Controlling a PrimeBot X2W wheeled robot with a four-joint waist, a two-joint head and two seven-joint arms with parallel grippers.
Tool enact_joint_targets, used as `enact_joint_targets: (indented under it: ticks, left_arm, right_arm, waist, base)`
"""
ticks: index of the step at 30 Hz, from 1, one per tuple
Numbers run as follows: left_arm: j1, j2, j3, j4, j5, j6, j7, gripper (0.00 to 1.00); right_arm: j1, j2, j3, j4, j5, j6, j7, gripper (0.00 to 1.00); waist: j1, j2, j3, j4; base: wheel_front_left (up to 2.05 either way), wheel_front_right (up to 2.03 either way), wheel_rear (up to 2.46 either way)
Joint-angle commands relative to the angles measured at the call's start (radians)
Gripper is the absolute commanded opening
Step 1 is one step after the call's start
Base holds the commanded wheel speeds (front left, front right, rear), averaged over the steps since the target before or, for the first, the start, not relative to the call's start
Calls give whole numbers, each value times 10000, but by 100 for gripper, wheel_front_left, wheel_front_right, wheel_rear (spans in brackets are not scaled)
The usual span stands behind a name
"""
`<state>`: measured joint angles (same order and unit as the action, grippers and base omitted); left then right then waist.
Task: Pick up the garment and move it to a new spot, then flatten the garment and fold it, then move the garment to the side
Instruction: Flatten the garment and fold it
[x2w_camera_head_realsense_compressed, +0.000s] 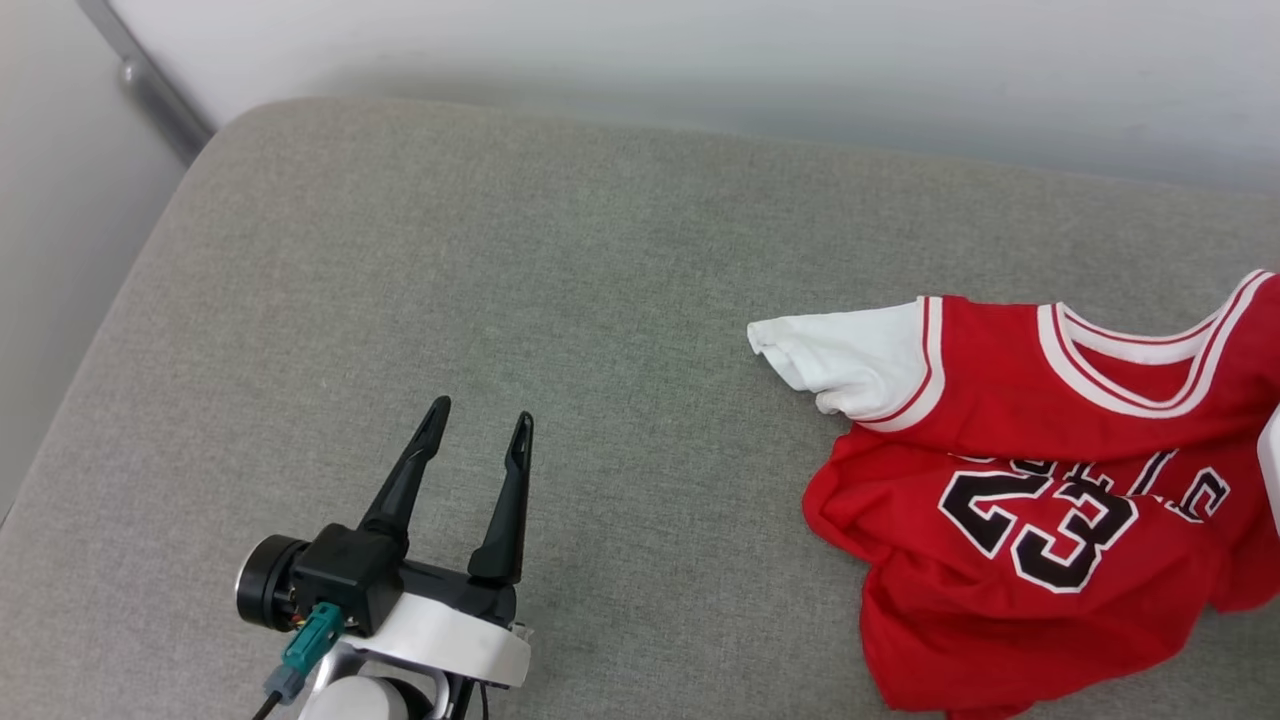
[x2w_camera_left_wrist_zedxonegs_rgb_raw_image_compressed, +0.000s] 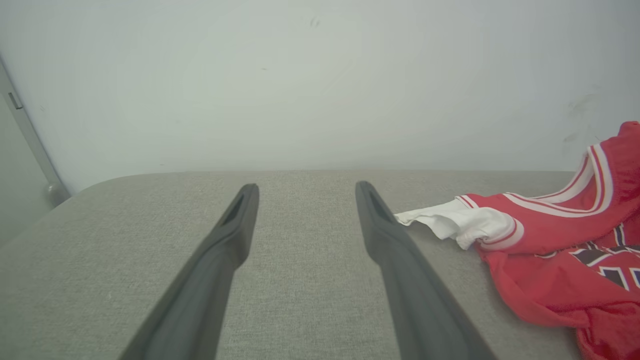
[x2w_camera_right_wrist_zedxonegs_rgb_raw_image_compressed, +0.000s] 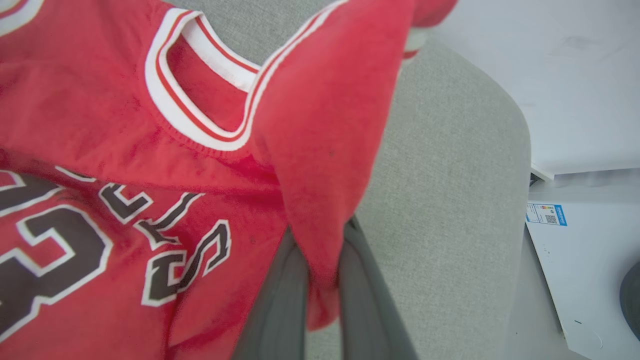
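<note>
Where the head view looks down on the grey cushion (x2w_camera_head_realsense_compressed: 500, 250), entry one is the left gripper (x2w_camera_head_realsense_compressed: 481, 412) at lower left, fingers spread, and entry two the garment (x2w_camera_head_realsense_compressed: 1000, 400), rumpled at the right, its white sleeve (x2w_camera_head_realsense_compressed: 840, 365) pointing left, well apart from that gripper. Left wrist view: left gripper (x2w_camera_left_wrist_zedxonegs_rgb_raw_image_compressed: 305, 187), fingers apart over the grey cushion (x2w_camera_left_wrist_zedxonegs_rgb_raw_image_compressed: 300, 300); garment (x2w_camera_left_wrist_zedxonegs_rgb_raw_image_compressed: 540, 280) lying to their right, clear of them. Right wrist view: right gripper (x2w_camera_right_wrist_zedxonegs_rgb_raw_image_compressed: 322, 270), fingers clamped together on a red fold of the garment (x2w_camera_right_wrist_zedxonegs_rgb_raw_image_compressed: 100, 100) beside its striped collar (x2w_camera_right_wrist_zedxonegs_rgb_raw_image_compressed: 170, 115); grey cushion (x2w_camera_right_wrist_zedxonegs_rgb_raw_image_compressed: 450, 200) beyond.
</note>
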<state>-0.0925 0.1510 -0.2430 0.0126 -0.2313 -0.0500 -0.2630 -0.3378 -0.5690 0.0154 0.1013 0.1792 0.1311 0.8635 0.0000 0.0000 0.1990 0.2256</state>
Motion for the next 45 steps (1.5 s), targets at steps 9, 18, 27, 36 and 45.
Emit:
enact_joint_targets:
  ticks: [9, 18, 27, 36, 45]
  left_arm:
    - [-344, -148, -19, 184, 189, -221, -26, 100]
    - [-307, -205, 75, 347, 289, -285, -26, 100]
    - [-68, -67, 338, 316, 312, -287, -26, 100]
    - [151, -98, 609, 143, 88, -314, -26, 100]
    - [-45, -43, 721, 179, -282, -368, 105, 100]
  right_arm:
    - [-381, 472, 459, 1398, -493, -5, -147, 0]
    - [-700, 857, 683, 2458, -296, -3, -721, 100]
    - [-699, 1112, 498, 1550, 534, -6, -1406, 100]
    - [324, 2262, -841, -983, 1375, -5, -3065, 100]
    - [1836, 4475, -2135, -2873, 1446, -3, -6407, 100]
  waist:
    - [0, 0, 643, 419]
    - [0, 0, 497, 289]
    - [0, 0, -337, -480]
    - [0, 0, -975, -1471]
    - [0, 0, -876, -2164]
  base:
    - [0, 0, 0]
    - [0, 0, 0]
    - [0, 0, 0]
    - [0, 0, 0]
    - [0, 0, 0]
